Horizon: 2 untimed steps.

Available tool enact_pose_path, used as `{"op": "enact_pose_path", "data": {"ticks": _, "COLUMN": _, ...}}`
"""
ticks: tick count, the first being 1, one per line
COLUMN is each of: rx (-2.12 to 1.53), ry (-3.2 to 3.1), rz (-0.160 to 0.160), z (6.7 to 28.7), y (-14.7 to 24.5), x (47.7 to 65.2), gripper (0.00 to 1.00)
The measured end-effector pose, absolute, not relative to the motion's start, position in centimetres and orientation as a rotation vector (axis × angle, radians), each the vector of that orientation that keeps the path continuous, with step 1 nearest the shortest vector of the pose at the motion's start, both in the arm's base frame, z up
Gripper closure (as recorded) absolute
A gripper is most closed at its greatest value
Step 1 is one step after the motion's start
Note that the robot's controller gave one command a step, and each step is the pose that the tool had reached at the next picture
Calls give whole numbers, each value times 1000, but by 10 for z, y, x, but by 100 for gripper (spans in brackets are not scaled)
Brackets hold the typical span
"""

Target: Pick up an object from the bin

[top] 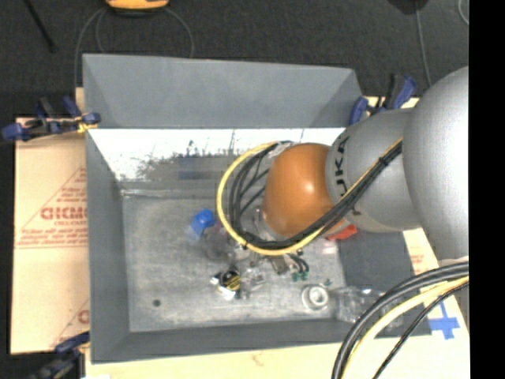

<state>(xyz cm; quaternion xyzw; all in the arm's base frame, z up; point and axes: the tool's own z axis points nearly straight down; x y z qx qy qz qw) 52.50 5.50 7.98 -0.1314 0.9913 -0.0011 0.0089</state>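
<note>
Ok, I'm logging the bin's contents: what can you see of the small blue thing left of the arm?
The small blue thing is a rounded, bright blue lump, plastic by its look, lying on the bin floor left of the arm's yellow cable loop. Some greyish clutter lies close below it.

Reaches in from the view's right with a thick grey arm [410, 164], slanting down and to the left. Ends under a rounded orange cover [296, 188] near the middle of the view. Carries a loop of yellow and black cables [229, 204] round that cover's left and lower side. Hangs the gripper [251, 251] low beneath the cover, largely hidden by it.
</note>
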Motion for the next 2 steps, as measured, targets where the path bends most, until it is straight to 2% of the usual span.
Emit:
{"op": "enact_pose_path", "data": {"ticks": 1, "rx": -956, "ry": 2988, "rz": -4, "z": 176, "y": 44, "x": 493, "gripper": 100}}
{"op": "enact_pose_path", "data": {"ticks": 2, "rx": -907, "ry": 2999, "rz": -4, "z": 237, "y": 50, "x": 492, "gripper": 100}}
